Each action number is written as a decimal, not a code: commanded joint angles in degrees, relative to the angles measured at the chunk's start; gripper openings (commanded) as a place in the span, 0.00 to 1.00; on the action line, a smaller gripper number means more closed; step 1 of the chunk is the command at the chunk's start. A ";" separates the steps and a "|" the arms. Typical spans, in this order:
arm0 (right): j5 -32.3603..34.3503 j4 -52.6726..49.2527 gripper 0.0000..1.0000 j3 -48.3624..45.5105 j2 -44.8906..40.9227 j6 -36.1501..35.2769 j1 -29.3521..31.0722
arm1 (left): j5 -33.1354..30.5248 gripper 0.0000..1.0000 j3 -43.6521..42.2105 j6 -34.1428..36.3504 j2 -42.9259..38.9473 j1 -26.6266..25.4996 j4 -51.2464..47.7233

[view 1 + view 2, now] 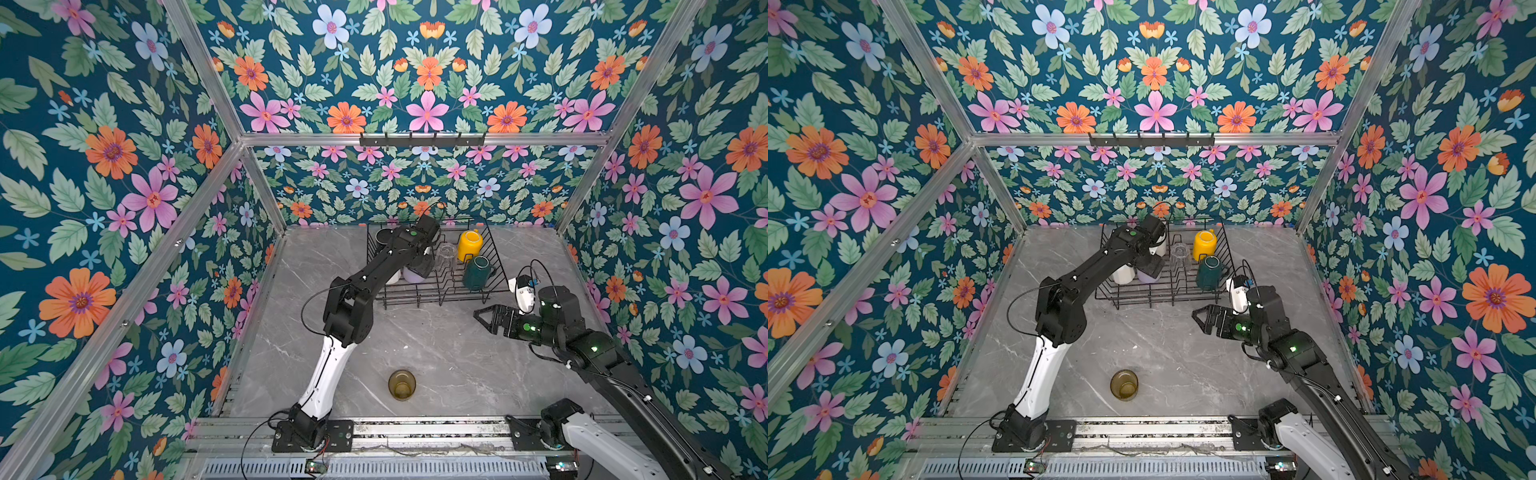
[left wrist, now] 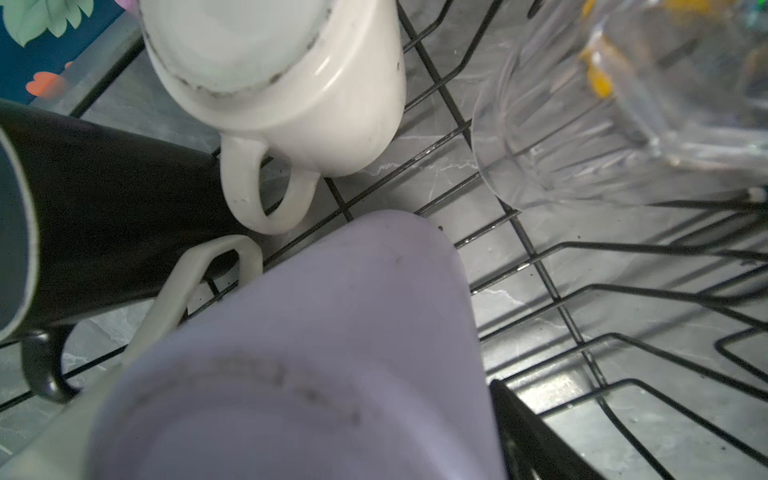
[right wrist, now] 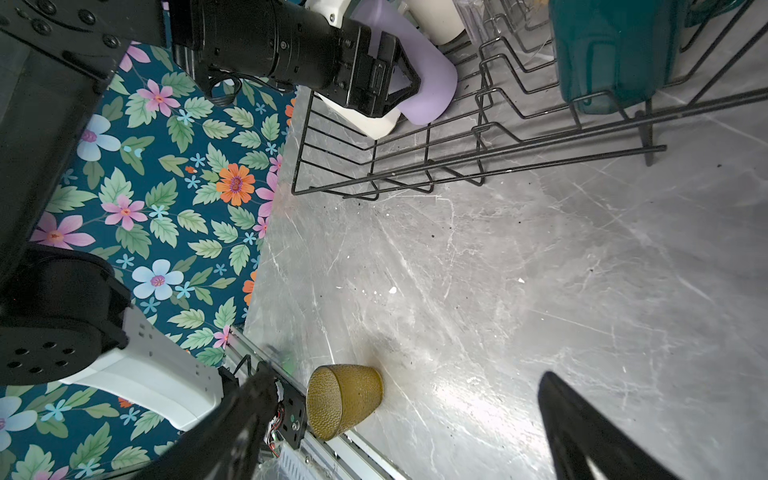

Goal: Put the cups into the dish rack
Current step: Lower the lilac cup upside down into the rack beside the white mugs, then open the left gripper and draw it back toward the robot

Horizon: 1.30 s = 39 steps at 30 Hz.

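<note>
The black wire dish rack (image 1: 440,297) stands at the back of the table. In it are a yellow mug (image 1: 469,245), a green mug (image 1: 477,272), a clear glass (image 2: 602,124), a black mug (image 2: 104,208), a pale mug (image 2: 291,83) and a white mug (image 1: 1123,274). My left gripper (image 1: 422,266) reaches into the rack, open around a lilac tumbler (image 2: 311,353) that rests base-up on the wires. One black finger (image 2: 523,436) shows beside its wall. An olive-amber glass (image 1: 402,384) stands upright near the table's front edge. My right gripper (image 1: 482,318) hovers open and empty, right of the rack's front.
The grey marble table (image 1: 436,345) is walled by floral panels on three sides. A metal rail (image 1: 415,428) with both arm bases runs along the front edge, just in front of the amber glass. A black hook bar (image 1: 422,140) hangs on the back frame.
</note>
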 commanded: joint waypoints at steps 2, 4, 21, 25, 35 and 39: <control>-0.03 1.15 0.99 -0.13 0.20 0.04 0.06 | -0.90 0.94 -0.47 0.36 -0.83 0.12 0.16; 0.13 0.94 0.99 -0.05 0.43 -0.14 0.05 | -0.59 0.96 -0.91 0.42 -1.61 0.12 0.71; 4.96 -4.30 0.97 1.47 1.06 -1.73 0.02 | 2.59 1.00 -17.56 -4.06 -26.22 0.12 14.43; 6.15 -3.96 0.97 1.36 1.50 -1.87 -0.01 | 3.78 1.00 -25.86 -6.33 -36.55 0.12 15.03; 7.56 -0.97 0.97 0.75 5.03 -2.16 -0.02 | 8.64 0.97 -45.45 -15.60 -58.72 0.32 8.29; 7.74 0.40 0.97 0.60 6.65 -2.16 0.00 | 13.62 0.93 -52.72 -19.40 -64.39 0.24 3.09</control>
